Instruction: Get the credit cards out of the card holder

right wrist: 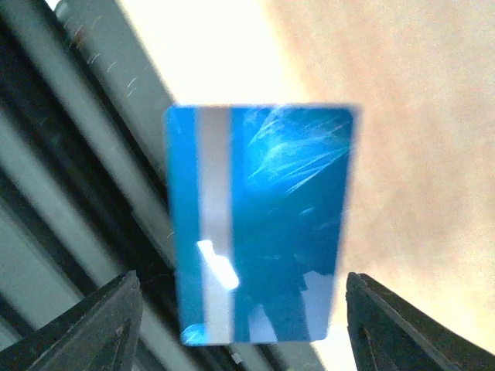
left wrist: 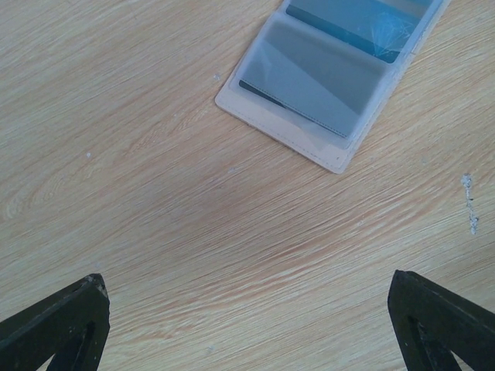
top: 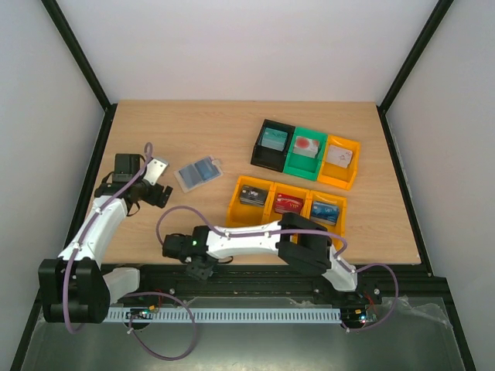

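- Top external view is showing the card holder (top: 199, 171) lying open and flat on the wooden table (top: 193, 124). Its pockets are facing up, which is leaving its contents reachable from above.
- Just to the left of the card holder, the left claw (left wrist: 247, 278) is hovering over bare wood. Its fingers are spread as wide as they go and are gripping nothing. It seems poised to steady the holder or pick at it.
- From the left wrist, the card holder's nearest corner is sitting ahead of that claw and off toward its right finger, not between the fingers.
- A teal-blue card (left wrist: 348, 19) is showing through the holder's farther clear pocket. A dark edge in the nearer pocket is probably another card, so the emptying looks unfinished.
- Well apart from the card holder, on its near side, the right claw (right wrist: 241, 278) is hanging over the black rail (top: 402, 272) at the table's edge.
- A blue card (right wrist: 263, 224) with a silver stripe is standing between that claw's fingers, blurred. The fingers are sitting partly apart on either side of its lower end, and I cannot tell whether they are pinching it.
- This blue card is fully outside the card holder, apparently so that it counts as removed.
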Motion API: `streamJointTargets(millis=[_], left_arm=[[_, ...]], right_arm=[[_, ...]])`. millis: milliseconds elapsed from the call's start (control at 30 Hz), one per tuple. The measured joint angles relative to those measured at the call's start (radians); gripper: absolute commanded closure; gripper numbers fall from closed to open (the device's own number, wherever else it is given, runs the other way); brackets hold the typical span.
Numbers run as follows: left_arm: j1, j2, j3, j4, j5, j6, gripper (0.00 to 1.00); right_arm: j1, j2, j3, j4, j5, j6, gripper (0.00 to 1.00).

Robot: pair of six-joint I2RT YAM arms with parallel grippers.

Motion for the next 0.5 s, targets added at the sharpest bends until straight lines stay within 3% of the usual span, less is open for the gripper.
streamJointTargets(millis=[233,367,500], left_arm=[[0.0,0.015,0.0,0.002,0.0,0.002,0.01],[0.0,0.022,0.005,0.003,-0.001,0.005,0.01],[0.005,0.045,0.032,0.008,-0.018,-0.013,0.01]], right_arm=[[-0.075,0.021,0.109,-0.038,0.032,-0.039,0.24],[-0.075,0.021,0.114,-0.057,0.032,-0.047,0.17],[-0.07,0.021,0.09,-0.053,0.035,-0.041,0.16]])
